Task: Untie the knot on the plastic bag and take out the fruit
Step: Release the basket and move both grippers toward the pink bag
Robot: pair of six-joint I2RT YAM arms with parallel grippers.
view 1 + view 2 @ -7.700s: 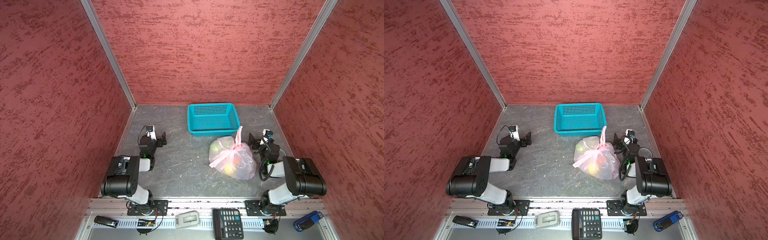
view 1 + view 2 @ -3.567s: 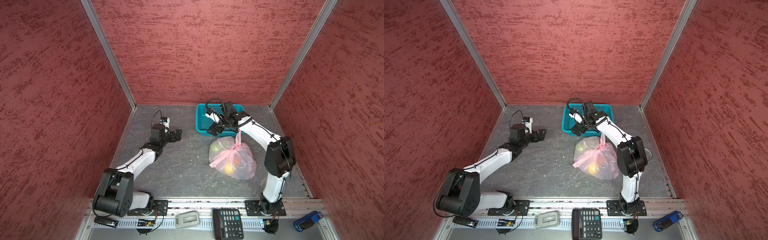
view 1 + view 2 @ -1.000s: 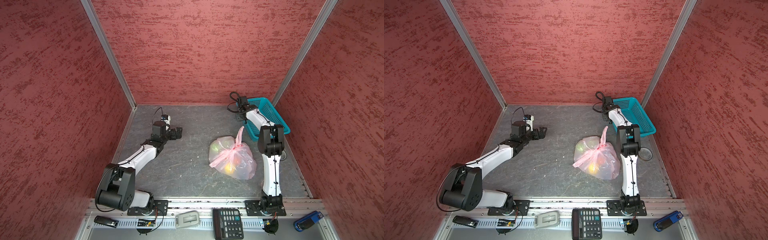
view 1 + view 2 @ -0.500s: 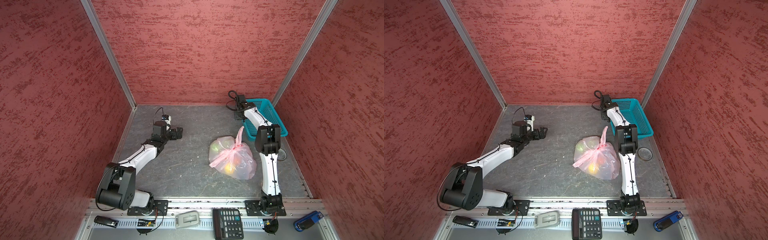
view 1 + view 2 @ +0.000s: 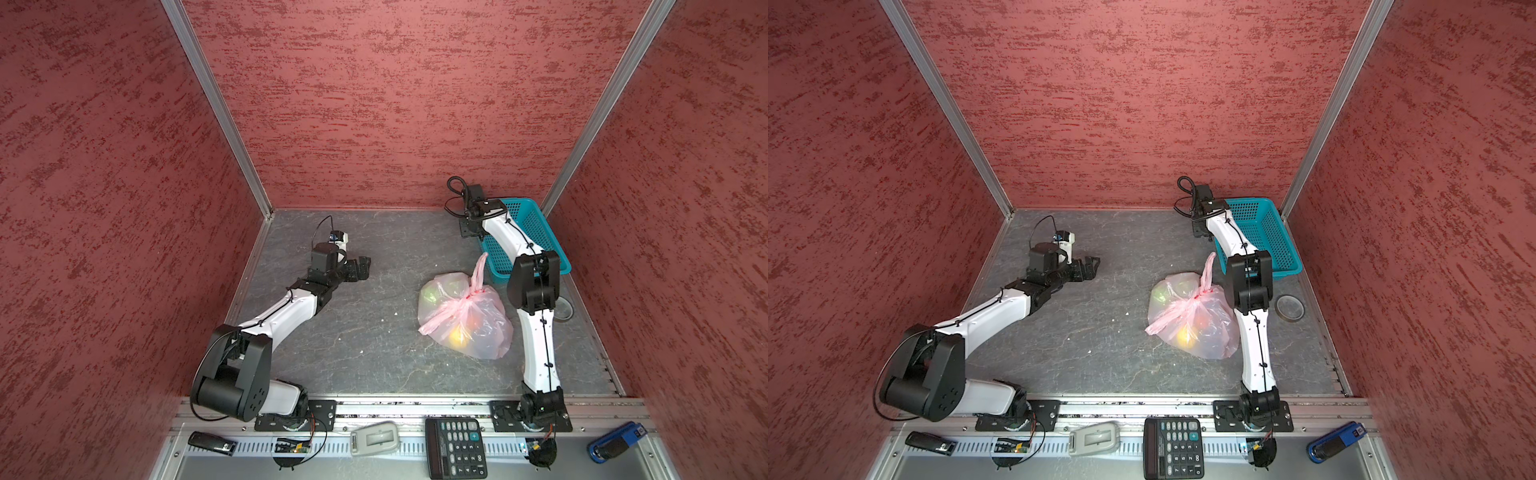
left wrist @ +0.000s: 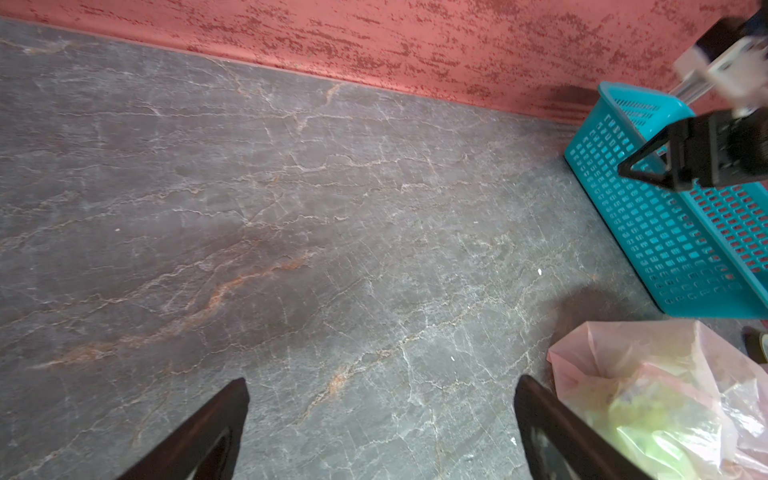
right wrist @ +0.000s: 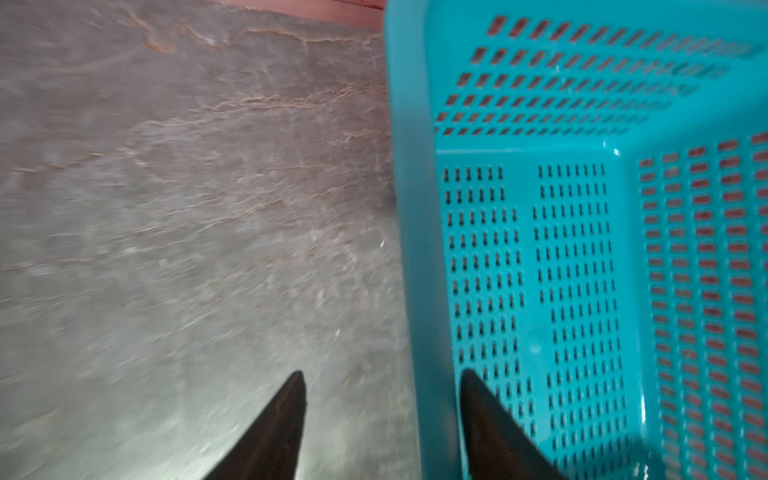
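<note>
Straddling the basket (image 7: pixel 409 208) rim, right hand (image 7: pixel 382 372) parted, plastic bag (image 5: pixel 478 328) beside basket

No legible writing in any view.
The calculator (image 5: pixel 455 448) on the front rail, well apart from the fingers of the left gripper (image 5: pixel 362 268) and the right gripper (image 5: pixel 471 231), has key marks too small to read. The plastic bag (image 5: pixel 478 332), apart from both grippers' fingers, shows unreadable red marks at the knot (image 5: pixel 470 296). The pale label on the blue device (image 5: pixel 615 442) is equally illegible.
</note>
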